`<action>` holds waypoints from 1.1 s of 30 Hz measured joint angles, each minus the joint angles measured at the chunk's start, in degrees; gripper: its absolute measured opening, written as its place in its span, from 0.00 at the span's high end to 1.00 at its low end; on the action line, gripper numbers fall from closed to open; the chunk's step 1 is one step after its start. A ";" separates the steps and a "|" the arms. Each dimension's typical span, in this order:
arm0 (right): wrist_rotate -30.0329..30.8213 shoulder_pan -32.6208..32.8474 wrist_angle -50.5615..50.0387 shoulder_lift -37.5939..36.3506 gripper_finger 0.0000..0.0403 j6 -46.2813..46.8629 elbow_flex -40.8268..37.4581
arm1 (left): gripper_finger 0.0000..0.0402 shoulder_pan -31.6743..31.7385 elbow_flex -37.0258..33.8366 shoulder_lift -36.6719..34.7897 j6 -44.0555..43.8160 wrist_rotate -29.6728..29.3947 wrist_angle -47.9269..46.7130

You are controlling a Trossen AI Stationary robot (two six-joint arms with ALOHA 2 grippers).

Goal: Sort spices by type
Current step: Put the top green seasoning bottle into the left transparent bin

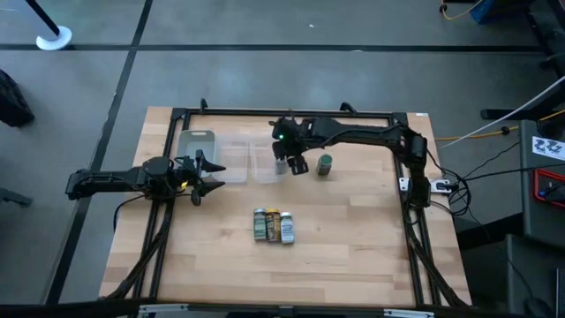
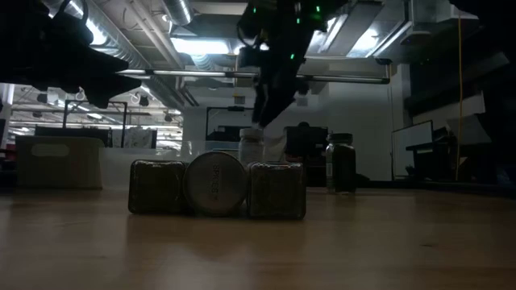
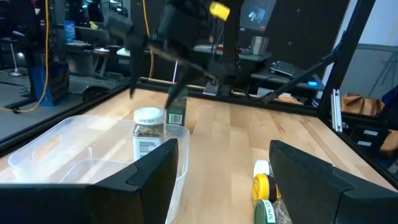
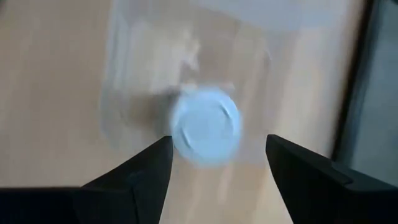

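The right gripper (image 4: 214,162) is held wide apart above a white-lidded spice jar (image 4: 206,126), nothing clasped, no contact visible. The jar is stood upright in a clear container (image 3: 74,158).
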 joint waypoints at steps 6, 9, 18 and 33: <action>2.70 0.60 -14.10 -0.02 0.36 0.33 10.18 | 0.41 -0.01 0.00 0.00 0.00 0.02 0.00; 2.75 0.51 -20.54 -0.11 0.36 2.40 14.84 | 0.41 0.01 0.00 0.00 0.00 0.02 0.00; 2.01 -0.05 -36.89 -0.13 0.36 11.58 22.65 | 0.41 -0.01 0.00 0.00 0.00 0.02 0.00; -5.08 -2.27 -40.45 -1.07 0.36 18.07 8.25 | 0.41 -0.01 0.00 0.00 0.00 0.02 0.00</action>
